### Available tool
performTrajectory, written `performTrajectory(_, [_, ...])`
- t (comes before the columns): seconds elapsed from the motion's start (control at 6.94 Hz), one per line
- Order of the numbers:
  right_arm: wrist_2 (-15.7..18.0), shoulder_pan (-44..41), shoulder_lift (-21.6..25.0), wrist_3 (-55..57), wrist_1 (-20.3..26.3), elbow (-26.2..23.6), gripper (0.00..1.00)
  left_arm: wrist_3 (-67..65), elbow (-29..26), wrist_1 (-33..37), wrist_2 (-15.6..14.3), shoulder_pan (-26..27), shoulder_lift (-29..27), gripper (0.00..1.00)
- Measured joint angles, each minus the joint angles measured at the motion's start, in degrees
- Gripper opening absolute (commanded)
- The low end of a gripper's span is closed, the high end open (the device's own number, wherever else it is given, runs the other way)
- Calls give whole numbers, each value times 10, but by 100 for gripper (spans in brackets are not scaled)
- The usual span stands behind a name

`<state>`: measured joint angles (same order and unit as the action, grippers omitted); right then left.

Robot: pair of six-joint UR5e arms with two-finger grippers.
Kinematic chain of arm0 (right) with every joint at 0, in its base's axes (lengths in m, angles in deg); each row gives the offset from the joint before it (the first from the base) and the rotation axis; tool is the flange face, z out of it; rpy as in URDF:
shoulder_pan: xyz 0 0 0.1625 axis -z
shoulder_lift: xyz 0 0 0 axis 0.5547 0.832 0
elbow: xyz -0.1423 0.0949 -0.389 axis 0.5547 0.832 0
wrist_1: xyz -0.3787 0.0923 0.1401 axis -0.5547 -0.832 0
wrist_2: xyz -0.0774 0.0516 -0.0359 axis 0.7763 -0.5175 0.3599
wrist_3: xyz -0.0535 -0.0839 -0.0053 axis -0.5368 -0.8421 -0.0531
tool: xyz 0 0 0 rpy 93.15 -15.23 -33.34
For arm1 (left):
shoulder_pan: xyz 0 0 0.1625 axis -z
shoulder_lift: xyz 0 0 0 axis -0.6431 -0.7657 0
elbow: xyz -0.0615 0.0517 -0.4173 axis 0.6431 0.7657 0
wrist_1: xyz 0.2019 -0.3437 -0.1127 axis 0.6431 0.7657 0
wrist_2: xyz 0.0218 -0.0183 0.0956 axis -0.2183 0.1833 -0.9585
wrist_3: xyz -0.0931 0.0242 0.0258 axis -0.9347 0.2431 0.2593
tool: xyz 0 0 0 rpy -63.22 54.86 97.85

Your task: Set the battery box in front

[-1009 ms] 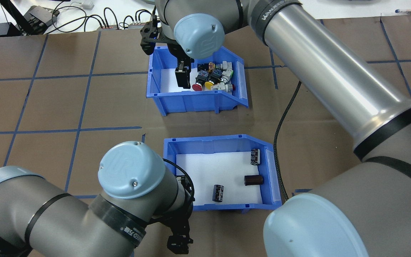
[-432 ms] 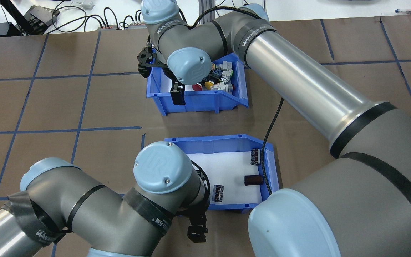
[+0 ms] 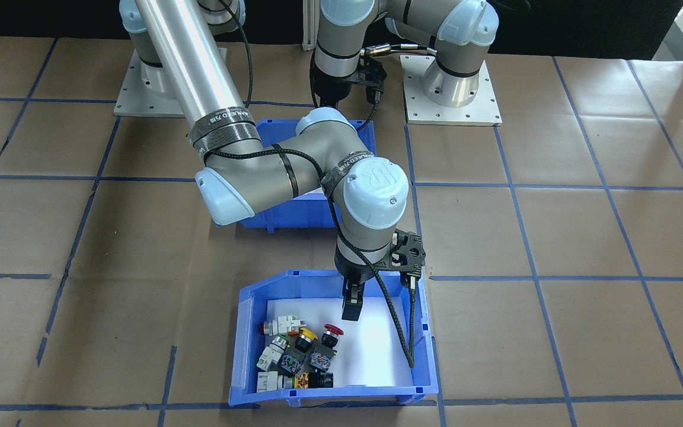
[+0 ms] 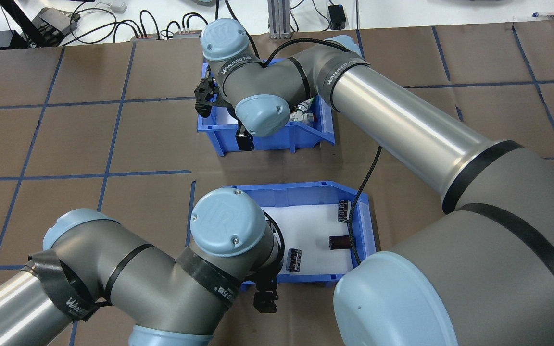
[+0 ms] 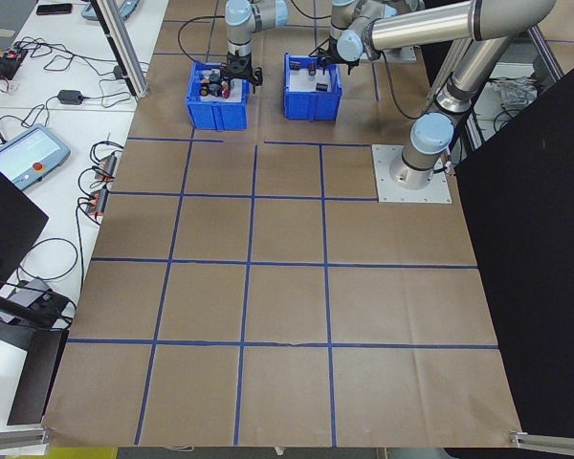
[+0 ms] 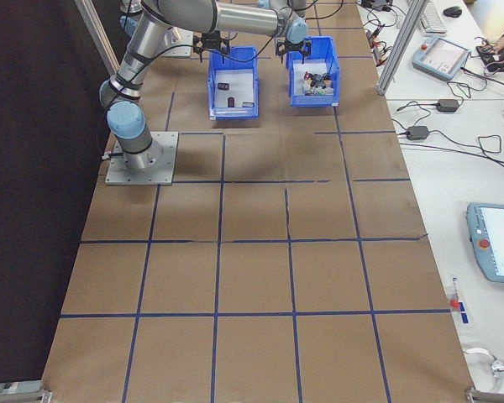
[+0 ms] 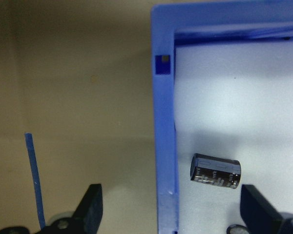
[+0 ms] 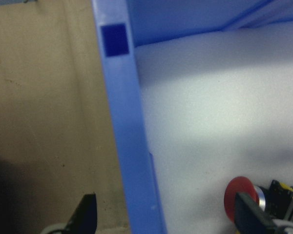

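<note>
The battery box (image 4: 301, 188), a blue bin with a white floor, sits nearest the robot's base. It holds two black printed cylinders (image 4: 294, 259) and a brown one (image 4: 339, 242). My left gripper (image 7: 172, 209) is open, and its fingers straddle the box's wall (image 7: 165, 146), one outside and one inside near a black cylinder (image 7: 216, 170). Farther out stands the alike switch bin (image 4: 277, 139) with colourful push-buttons (image 3: 303, 356). My right gripper (image 8: 167, 217) is open astride that bin's wall (image 8: 132, 146), with a red button (image 8: 239, 195) close to the inner finger.
The right arm's black cable (image 4: 363, 187) hangs over the battery box's sloped side. Brown paper with blue tape lines (image 4: 113, 139) covers the table. Cables and power strips (image 4: 152, 26) lie on the white bench beyond it. The arm bases (image 3: 451, 89) stand behind the battery box.
The right gripper came down onto the switch bin's wall nearest the robot. The left wrist slid right along the battery box's near wall.
</note>
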<state>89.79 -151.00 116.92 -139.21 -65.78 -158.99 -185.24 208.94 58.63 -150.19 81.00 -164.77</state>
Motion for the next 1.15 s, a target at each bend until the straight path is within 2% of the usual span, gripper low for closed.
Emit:
performTrajectory(0.14, [3, 0, 1, 8, 0, -1, 32, -1, 0, -11, -7, 0, -8, 100])
performTrajectory(0.29, [4, -1, 4, 10, 1, 0, 19, -3, 1, -16, -9, 0, -15, 99])
performTrajectory(0.43, [4, 0, 8, 11, 2, 1, 5, -5, 1, -17, -10, 0, -21, 94])
performTrajectory(0.58, [5, 0, 16, 10, 3, 2, 0, -9, 1, -18, -10, 0, -27, 80])
performTrajectory(0.72, [5, 1, 27, 10, 4, 2, 0, -12, 1, -18, -10, 0, -32, 78])
performTrajectory(0.86, [6, 3, 37, 8, 6, 0, 0, -14, 1, -18, -9, 0, -35, 60])
performTrajectory(1.15, [29, 22, 65, 0, 15, -6, 0, -19, 2, -19, -6, 0, -37, 13])
